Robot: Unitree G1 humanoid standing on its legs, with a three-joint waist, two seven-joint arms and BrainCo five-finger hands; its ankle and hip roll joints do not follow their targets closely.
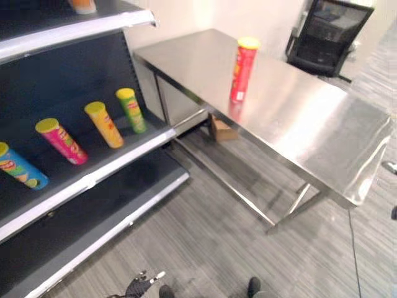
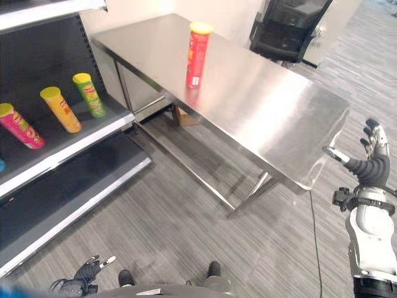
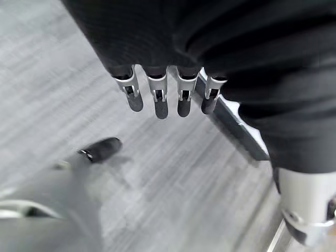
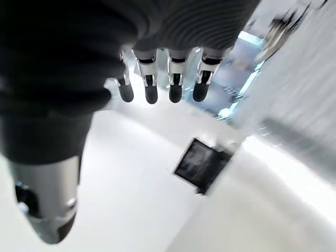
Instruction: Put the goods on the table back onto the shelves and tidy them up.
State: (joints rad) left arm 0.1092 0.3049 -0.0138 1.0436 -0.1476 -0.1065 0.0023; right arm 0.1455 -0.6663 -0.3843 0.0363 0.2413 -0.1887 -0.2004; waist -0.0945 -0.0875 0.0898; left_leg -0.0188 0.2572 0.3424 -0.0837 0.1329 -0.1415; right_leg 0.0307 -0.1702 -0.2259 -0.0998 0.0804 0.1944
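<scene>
Red can (image 1: pixel 243 69) upright on steel bench (image 1: pixel 310 124), near side, near shelf end. Four cans standing upright on middle shelf (image 1: pixel 93 177): blue (image 1: pixel 22 167), pink (image 1: pixel 61 141), yellow (image 1: pixel 104 124), green (image 1: pixel 131 110). Left hand (image 2: pixel 87 272) low over floor, fingers relaxed, empty. Right hand (image 2: pixel 371 162) raised beside bench corner, fingers extended, empty.

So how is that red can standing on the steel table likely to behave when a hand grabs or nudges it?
The red can is tall and narrow and stands upright on the table, so a nudge near its yellow lid would probably tip it. Once down, its round body would likely roll on the smooth steel. It looks stiff, so the open right hand could probably grip it without crushing it.
</scene>
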